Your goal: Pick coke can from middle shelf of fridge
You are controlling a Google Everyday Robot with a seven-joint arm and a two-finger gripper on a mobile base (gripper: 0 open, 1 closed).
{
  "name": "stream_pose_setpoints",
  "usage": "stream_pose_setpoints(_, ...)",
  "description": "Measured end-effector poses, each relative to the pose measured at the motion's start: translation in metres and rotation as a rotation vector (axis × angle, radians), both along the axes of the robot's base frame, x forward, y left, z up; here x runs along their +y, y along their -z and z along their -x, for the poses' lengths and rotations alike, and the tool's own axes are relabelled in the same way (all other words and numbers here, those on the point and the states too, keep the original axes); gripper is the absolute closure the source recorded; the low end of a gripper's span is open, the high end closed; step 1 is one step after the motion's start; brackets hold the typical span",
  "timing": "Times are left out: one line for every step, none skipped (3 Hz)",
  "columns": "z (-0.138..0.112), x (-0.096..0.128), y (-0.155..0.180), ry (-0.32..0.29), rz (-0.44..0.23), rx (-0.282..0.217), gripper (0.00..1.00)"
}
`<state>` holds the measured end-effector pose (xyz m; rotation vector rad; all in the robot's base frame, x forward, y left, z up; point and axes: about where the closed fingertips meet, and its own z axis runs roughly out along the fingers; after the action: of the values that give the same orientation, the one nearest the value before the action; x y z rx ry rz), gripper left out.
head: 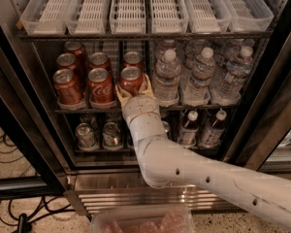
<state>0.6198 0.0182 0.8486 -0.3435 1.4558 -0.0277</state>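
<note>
Coke can [131, 78]: the front can of the third lane from the left on the middle shelf [208, 107] of the fridge [282, 81], standing upright in its clear tray. The claw [133, 90] is at this can, opened only to the can's width, with one of its fingers [146, 85] against each side of the lower body, so that it grips the can. The white arm [184, 171] reaches up to it from the lower right. Six more red cans [101, 84] stand in the lanes to the left and behind; water bottles [166, 76] fill the lanes to the right. Above lies a shelf of white slotted trays [128, 8]. Below stand silver cans [85, 135] and small dark bottles [188, 127], over the ribbed steel base [111, 198].
</note>
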Motion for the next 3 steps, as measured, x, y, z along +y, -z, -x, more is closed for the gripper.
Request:
stream_pose_setpoints(0.0, 0.0, 0.0, 0.0, 0.0, 0.0, 1.0)
stream_pose_setpoints(0.009, 0.005, -0.006, -0.025, -0.027, 0.005, 1.0)
stream_pose_setpoints(0.027, 0.018, -0.019, -0.081, -0.066, 0.009, 1.0)
